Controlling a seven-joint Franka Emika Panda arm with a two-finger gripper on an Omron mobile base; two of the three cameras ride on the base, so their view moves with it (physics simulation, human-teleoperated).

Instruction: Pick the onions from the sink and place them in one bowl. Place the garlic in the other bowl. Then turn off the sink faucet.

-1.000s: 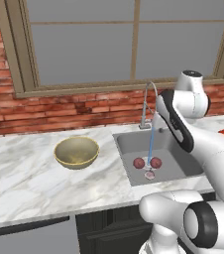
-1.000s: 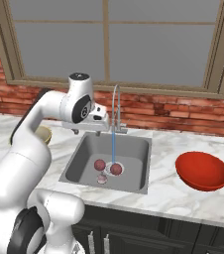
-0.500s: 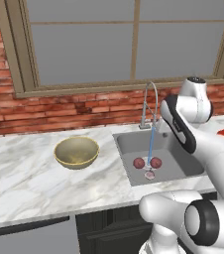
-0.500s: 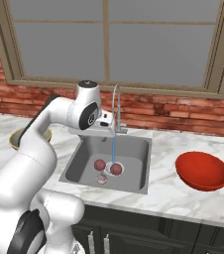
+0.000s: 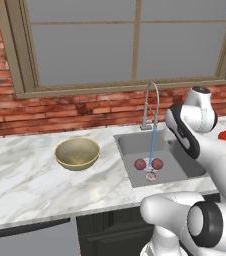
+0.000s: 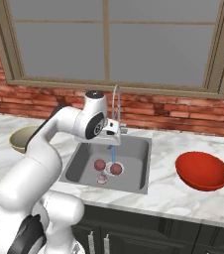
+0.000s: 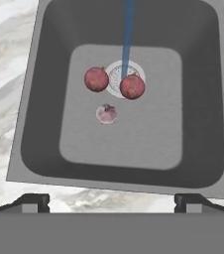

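Swinging rightward since a second ago, the arm's upper joint now sits right of the faucet (image 5: 151, 105) in the left base view, bent forward over the sink (image 7: 203, 99). Two onions (image 7: 96, 79) lie in the basin: one just left of the round drain (image 7: 118, 74), the other (image 7: 132, 86) on its right rim, under the thin blue water stream (image 7: 128, 30). One garlic bulb (image 7: 106, 114) rests just nearer than the pair, its small stem tip pointing toward the drain. One yellowish-tan bowl (image 5: 77, 153) stands on the marble counter (image 5: 25, 175) left of the sink; one red bowl (image 6: 202, 170) stands right of it. The gripper (image 7: 112, 199) hangs above the sink's near edge, looking down, fingertips (image 7: 34, 200) spread wide and gripping nothing.
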